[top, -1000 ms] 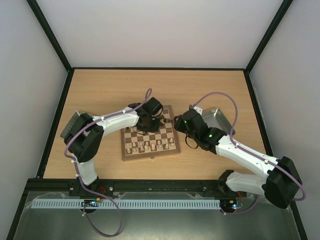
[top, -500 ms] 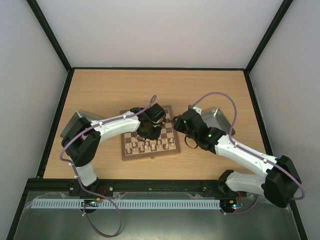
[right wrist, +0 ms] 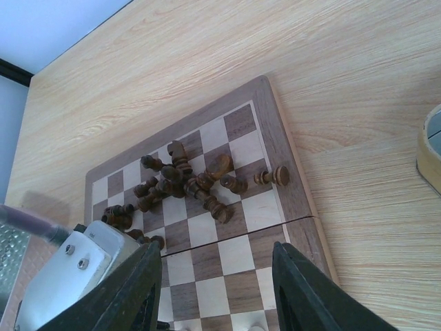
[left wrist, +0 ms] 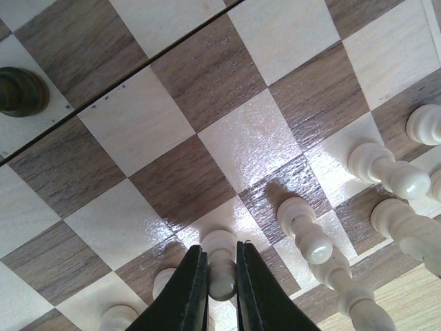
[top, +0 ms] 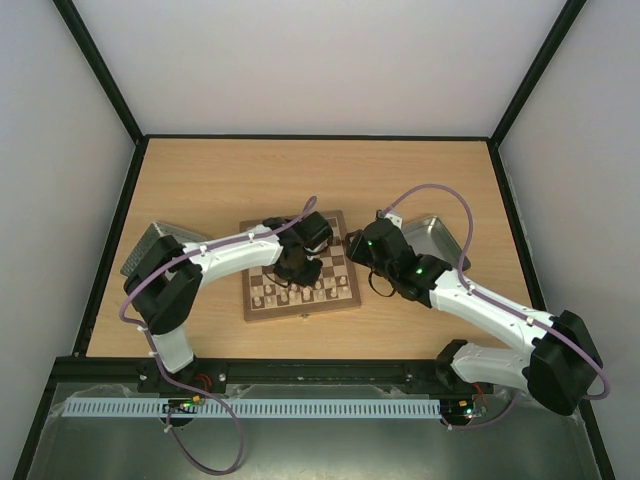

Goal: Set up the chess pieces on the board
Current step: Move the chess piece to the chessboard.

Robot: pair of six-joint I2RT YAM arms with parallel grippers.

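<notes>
The board (top: 300, 312) lies mid-table. Cream pieces (top: 300, 292) stand in its near rows. Dark pieces (right wrist: 186, 183) lie in a heap on its far squares, and one dark pawn (right wrist: 272, 177) lies on the right border (right wrist: 275, 138). My left gripper (top: 290, 268) is low over the near rows. In the left wrist view the gripper (left wrist: 220, 252) is shut on a cream pawn (left wrist: 222, 265) whose base meets a cream square. Other cream pieces (left wrist: 306, 231) stand to its right. My right gripper (top: 355, 245) hovers over the board's right side, open and empty (right wrist: 217, 252).
A grey metal tray (top: 440, 235) sits right of the board, its rim showing at the right wrist view's edge (right wrist: 431, 148). Another grey tray (top: 150, 245) lies at the left, behind my left arm. A lone dark piece (left wrist: 21, 89) stands near the board's fold.
My left gripper has moved from the far middle of the board towards the near cream rows. The right arm has not moved.
</notes>
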